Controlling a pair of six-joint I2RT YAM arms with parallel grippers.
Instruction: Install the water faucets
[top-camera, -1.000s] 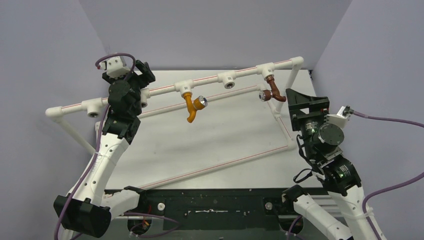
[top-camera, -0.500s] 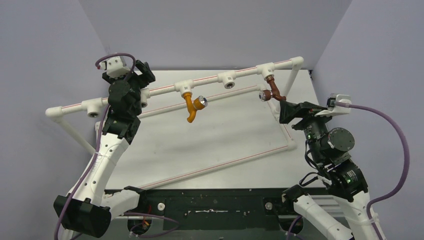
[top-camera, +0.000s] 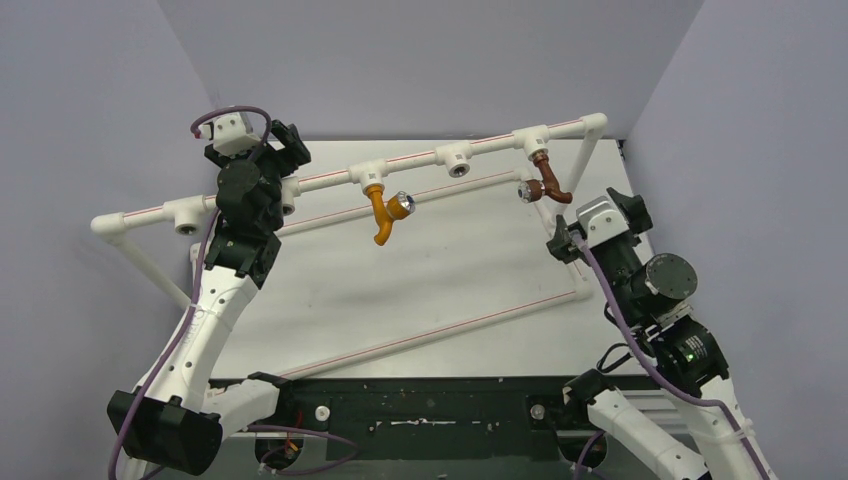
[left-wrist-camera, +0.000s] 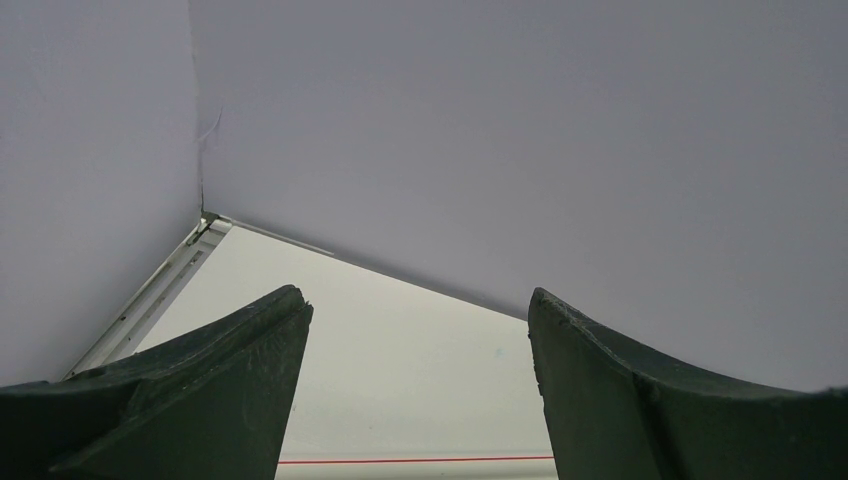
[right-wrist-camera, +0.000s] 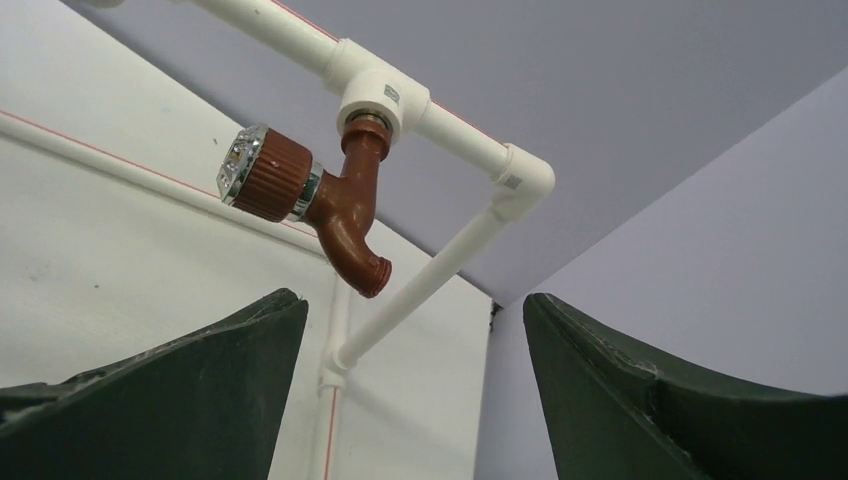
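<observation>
my right fingers were spread, empty, near the red-brown faucet hanging from the pipe frame; my left fingers were spread too.

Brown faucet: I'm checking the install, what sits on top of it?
A white T-socket; the faucet neck goes up into it. How deep it reaches is hidden by the socket.

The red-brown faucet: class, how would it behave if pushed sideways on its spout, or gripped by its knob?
The red-brown faucet looks like rigid moulded plastic, so probably stiff and light. Its neck sits in the white socket, so a sideways push would likely swivel it rather than bend it. The ribbed knob should resist slipping.
</observation>
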